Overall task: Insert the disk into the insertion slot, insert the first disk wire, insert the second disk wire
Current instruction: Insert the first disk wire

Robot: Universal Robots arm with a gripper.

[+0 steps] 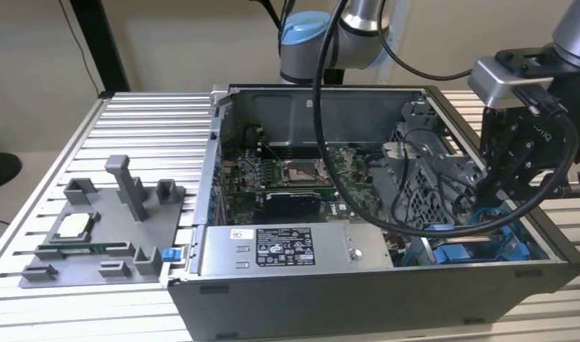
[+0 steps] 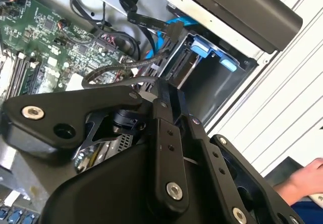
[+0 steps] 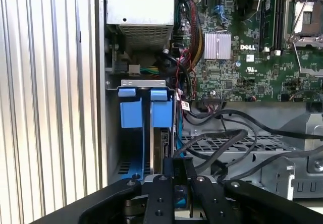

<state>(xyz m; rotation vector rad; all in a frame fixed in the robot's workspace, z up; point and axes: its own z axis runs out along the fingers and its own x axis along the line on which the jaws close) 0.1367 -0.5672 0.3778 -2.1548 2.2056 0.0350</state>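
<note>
In the exterior view my gripper (image 1: 492, 194) hangs inside the open computer case (image 1: 366, 299), over the drive bay at the view's right. The disk (image 3: 161, 141) stands on edge in the bay's insertion slot (image 3: 144, 85), under a blue tab (image 3: 161, 110). The gripper (image 3: 176, 166) sits at the disk's near end, its fingers close together with a strip of blue frame between them. In the second wrist view the gripper (image 2: 164, 90) is beside the bay, where the disk (image 2: 184, 68) shows a silver edge. A black wire plug (image 2: 151, 21) and a blue wire (image 2: 160, 40) lie loose above the bay.
Black cables (image 3: 227, 138) cross the metal cage beside the bay. The silver power-supply box (image 1: 271, 249) and the green motherboard (image 1: 290, 178) fill the rest of the case. A grey parts fixture (image 1: 100, 235) lies at the exterior view's left. A person's hand (image 2: 303, 181) rests outside the case.
</note>
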